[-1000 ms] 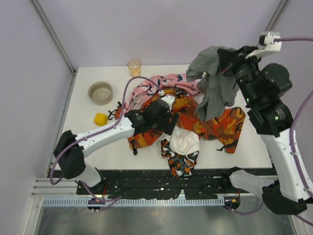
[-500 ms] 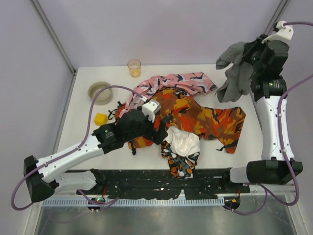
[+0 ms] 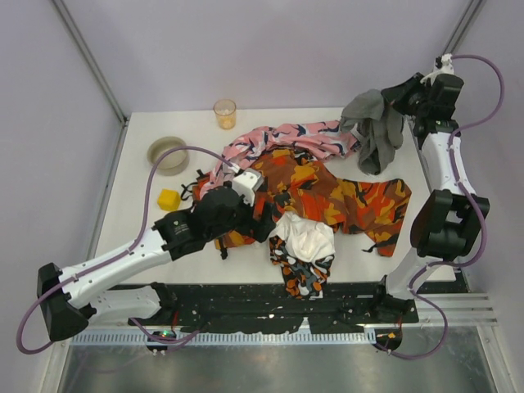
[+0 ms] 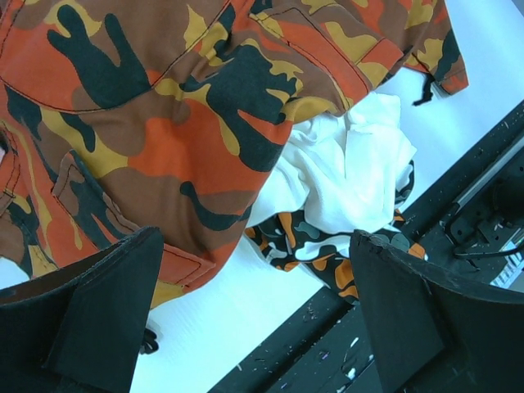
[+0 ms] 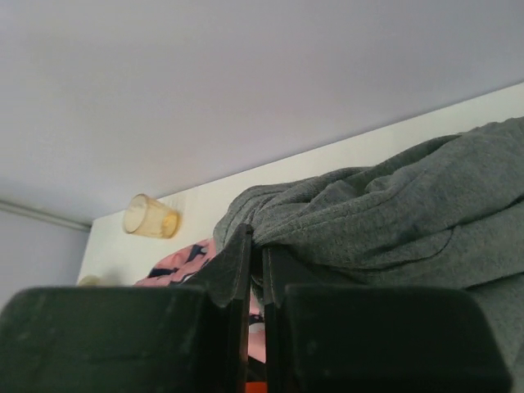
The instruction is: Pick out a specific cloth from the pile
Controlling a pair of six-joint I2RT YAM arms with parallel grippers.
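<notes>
Top view. Right gripper (image 3: pixel 399 92) is up at the far right corner of the table (image 3: pixel 147 237), arm stretched well back. The grey cloth (image 3: pixel 375 131) hangs from it in a bunched fold. The cloth's lower end comes near the pink cloth (image 3: pixel 286 139) and the far edge of the camouflage garment (image 3: pixel 336 192); contact cannot be told. The pile (image 3: pixel 303 205) lies mid-table: pink cloth at the back, camouflage across the middle, white cloth (image 3: pixel 307 233) in front of it, printed cloth (image 3: pixel 303 272) at the near edge. Left gripper (image 3: pixel 266 219) sits over the near left part of the pile. To the left of the pile, well apart from it: amber cup (image 3: pixel 224 113) far back, round bowl (image 3: pixel 168 154), yellow block (image 3: pixel 169 199).

Left wrist view. Left gripper (image 4: pixel 254 237) has its fingers (image 4: pixel 106 311) spread wide with nothing between them. Below are the camouflage garment (image 4: pixel 164 106), the white cloth (image 4: pixel 344 180) tucked under its edge, the printed cloth (image 4: pixel 315 246) under that, and a strip of bare table (image 4: pixel 237 303).

Right wrist view. Right gripper (image 5: pixel 255 255) has its fingers (image 5: pixel 233 266) pressed together, pinching a fold of the grey cloth (image 5: pixel 393 221), which fills the right of the view. Beyond: table (image 5: pixel 327 160), amber cup (image 5: pixel 151 217), a bit of pink cloth (image 5: pixel 184 262).
</notes>
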